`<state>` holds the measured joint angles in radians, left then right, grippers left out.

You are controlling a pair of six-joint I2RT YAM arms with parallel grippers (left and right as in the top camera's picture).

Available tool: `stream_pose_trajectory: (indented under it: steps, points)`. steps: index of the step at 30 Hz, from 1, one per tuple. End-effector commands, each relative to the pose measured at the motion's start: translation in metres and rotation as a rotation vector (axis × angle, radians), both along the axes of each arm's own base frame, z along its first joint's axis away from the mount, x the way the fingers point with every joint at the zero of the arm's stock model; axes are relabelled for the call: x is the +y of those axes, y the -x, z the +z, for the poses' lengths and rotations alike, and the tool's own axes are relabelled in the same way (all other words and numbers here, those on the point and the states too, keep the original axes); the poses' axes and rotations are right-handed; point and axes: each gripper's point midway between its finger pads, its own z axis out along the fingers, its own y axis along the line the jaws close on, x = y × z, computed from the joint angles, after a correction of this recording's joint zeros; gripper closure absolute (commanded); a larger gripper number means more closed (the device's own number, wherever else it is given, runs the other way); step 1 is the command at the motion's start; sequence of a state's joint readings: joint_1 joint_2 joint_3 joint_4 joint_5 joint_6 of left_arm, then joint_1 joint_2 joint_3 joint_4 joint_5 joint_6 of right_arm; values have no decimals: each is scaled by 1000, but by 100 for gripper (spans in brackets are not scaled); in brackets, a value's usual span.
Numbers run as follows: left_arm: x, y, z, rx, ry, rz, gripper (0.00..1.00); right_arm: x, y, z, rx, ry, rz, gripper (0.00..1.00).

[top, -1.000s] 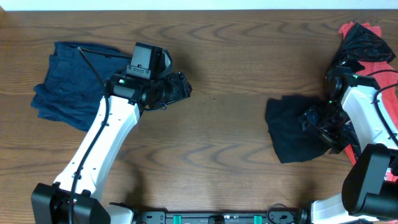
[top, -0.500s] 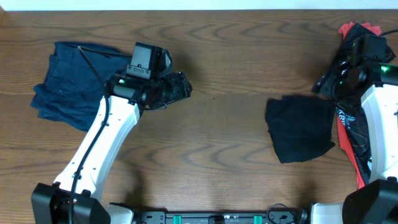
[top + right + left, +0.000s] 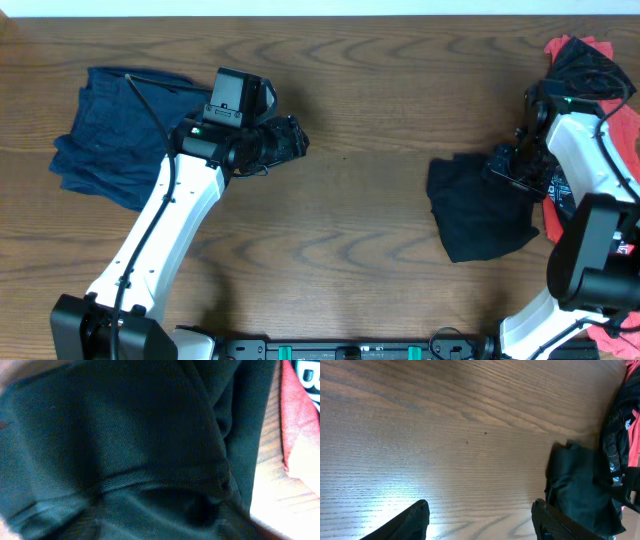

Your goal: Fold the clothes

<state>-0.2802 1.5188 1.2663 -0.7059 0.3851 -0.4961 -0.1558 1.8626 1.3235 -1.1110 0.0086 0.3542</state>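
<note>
1. Blue garment (image 3: 110, 140): dark navy cloth, folded into a roughly rectangular block with fairly even edges. It lies flat near the far left corner of the tabletop (image 3: 380, 120).

2. Black garment (image 3: 478, 212): plain dark knit, doubled over into a rough block with creased folds. It lies near the right edge, about midway along it.

3. Red and black garment (image 3: 590, 62): red cloth with black parts and some pale print, crumpled. It lies along the right edge from the far right corner, just beside the black garment.

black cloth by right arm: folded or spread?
Folded roughly: the black cloth lies as a compact block, with overlapping layers in the right wrist view.
</note>
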Motion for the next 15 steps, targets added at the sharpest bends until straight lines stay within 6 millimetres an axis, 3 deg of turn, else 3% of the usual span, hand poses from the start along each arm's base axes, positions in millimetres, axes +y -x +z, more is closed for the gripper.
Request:
stream_pose_trajectory:
  steps: [1, 8, 15]
  points:
    - [0, -2, 0, -11, -10, -12, 33, -13, 2, 0, 11, 76, -62, 99]
    - [0, -2, 0, -11, -10, -12, 33, -47, 1, 26, -80, 176, -210, 99]
    - [0, -2, 0, -10, -10, -12, 33, -67, 30, 21, 16, 273, -280, 96]
